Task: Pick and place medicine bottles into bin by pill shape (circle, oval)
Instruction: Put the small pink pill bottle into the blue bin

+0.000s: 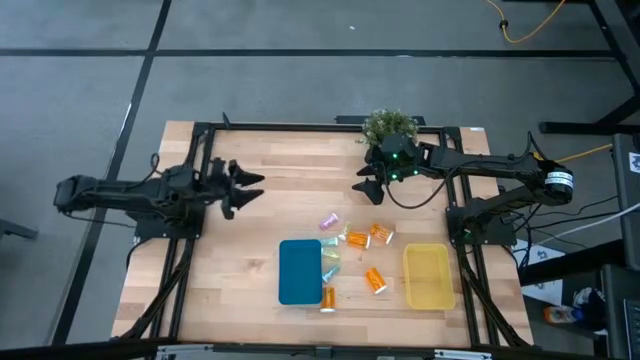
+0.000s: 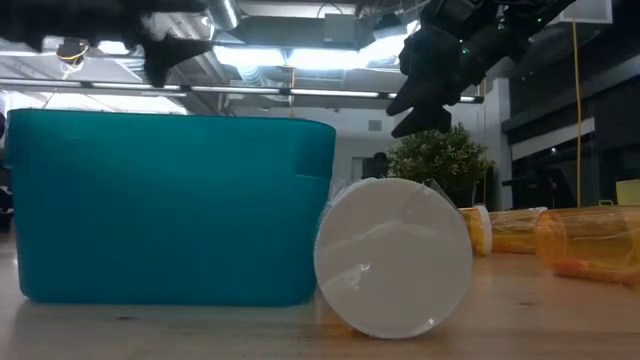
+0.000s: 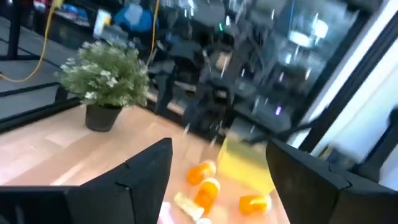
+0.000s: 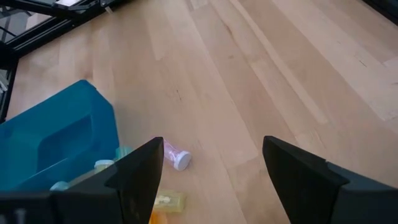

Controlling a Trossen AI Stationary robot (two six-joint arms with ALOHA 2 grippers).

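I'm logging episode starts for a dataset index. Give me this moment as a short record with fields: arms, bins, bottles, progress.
left gripper: open, empty, above the table's left half, away from the bottles
right gripper: open, empty, near the potted plant, above the far side of the table
blue bin: left of the bottle cluster, looks empty
yellow bin: right of the cluster, looks empty
medicine bottles: scattered lying between the bins, some orange, others teal or yellow-green, one purple
progress: nothing sorted yet

Table (image 1: 250, 280) pale wood, matt; blue bin (image 1: 300, 270) smooth plastic.
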